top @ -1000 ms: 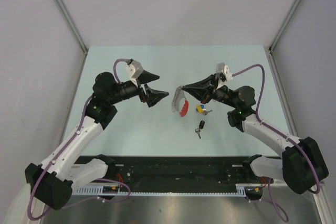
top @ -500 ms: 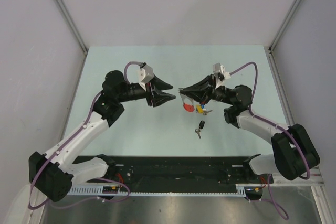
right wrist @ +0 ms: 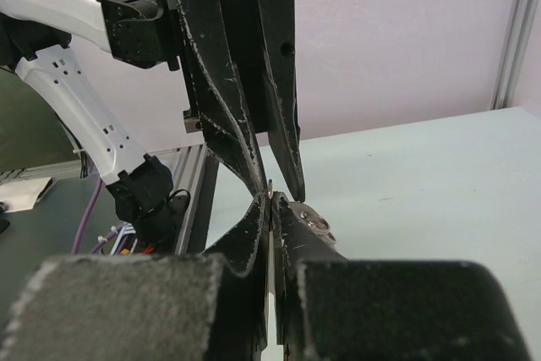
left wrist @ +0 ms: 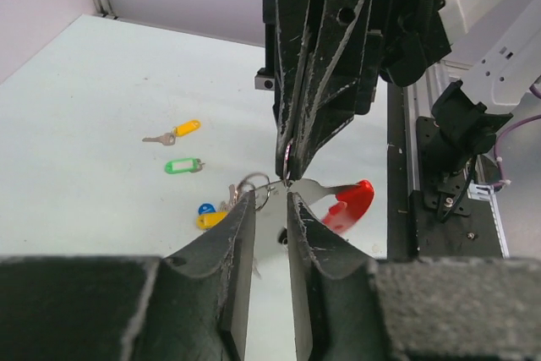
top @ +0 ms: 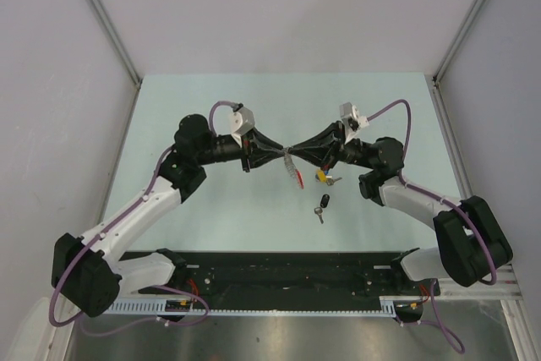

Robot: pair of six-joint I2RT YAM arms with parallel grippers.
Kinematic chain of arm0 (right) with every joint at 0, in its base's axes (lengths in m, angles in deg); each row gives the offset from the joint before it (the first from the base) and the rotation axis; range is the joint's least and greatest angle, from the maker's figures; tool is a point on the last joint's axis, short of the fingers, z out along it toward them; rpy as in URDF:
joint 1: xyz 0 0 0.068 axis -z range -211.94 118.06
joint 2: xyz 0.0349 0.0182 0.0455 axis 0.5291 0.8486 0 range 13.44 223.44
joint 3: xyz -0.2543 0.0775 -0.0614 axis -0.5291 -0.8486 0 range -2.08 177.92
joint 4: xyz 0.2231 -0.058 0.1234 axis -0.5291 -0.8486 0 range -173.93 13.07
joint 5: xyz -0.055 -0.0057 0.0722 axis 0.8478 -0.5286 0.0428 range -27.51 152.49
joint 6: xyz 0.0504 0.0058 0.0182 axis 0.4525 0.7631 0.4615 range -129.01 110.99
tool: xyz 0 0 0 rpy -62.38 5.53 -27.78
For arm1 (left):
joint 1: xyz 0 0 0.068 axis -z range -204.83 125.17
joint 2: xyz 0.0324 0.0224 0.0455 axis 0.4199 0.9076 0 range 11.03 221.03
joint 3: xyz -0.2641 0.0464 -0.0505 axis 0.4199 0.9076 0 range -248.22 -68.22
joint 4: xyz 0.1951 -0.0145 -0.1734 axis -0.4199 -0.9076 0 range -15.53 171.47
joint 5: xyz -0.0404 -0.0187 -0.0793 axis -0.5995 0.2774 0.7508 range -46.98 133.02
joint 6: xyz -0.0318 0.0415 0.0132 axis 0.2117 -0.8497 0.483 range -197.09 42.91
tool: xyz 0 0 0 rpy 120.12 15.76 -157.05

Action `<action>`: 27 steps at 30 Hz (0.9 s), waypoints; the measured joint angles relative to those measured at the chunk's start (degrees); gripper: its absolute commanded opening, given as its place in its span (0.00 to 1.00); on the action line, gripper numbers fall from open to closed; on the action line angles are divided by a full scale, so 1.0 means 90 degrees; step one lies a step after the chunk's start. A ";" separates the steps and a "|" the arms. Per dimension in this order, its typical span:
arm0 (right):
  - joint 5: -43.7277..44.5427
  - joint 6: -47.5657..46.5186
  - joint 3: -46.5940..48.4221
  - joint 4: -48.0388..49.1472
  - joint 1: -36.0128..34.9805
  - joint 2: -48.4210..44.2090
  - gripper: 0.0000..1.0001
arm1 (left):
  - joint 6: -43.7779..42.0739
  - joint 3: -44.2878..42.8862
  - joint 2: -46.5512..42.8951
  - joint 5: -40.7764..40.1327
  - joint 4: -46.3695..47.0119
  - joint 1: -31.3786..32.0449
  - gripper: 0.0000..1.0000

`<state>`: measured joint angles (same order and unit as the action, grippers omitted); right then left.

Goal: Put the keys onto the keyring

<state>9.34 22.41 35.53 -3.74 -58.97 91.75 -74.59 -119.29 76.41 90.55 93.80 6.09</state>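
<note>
Above the table's middle my two grippers meet tip to tip. The right gripper (top: 295, 155) (right wrist: 275, 205) is shut on the keyring (top: 296, 173), a grey metal loop whose red oval tag (left wrist: 349, 204) hangs below. My left gripper (top: 280, 157) (left wrist: 269, 201) is open with a narrow gap. Its fingertips (right wrist: 297, 192) straddle the right gripper's tip and the loop (left wrist: 254, 187). Of the keys, a black-headed one (top: 323, 203) lies on the table in front. A blue-and-yellow one (top: 321, 177) (left wrist: 205, 216) lies under the right gripper. Green (left wrist: 184, 164) and yellow (left wrist: 183, 129) ones lie farther off.
The pale green table (top: 211, 99) is walled by grey panels on the left, right and back. A black rail with cables (top: 287, 272) runs along the near edge between the arm bases.
My left gripper has moved right to meet the right gripper, and its jaws have narrowed from wide open. The right gripper has held the keyring shut throughout, shifting slightly.
</note>
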 measured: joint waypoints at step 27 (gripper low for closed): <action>-0.0053 -0.0236 0.0075 -0.0119 -0.0121 0.0158 0.00 | 0.0007 0.0068 0.0143 0.0102 0.0000 0.0080 0.17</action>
<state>8.86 20.29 36.20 -4.81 -60.06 93.17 -74.52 -118.68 77.70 91.46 93.80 6.81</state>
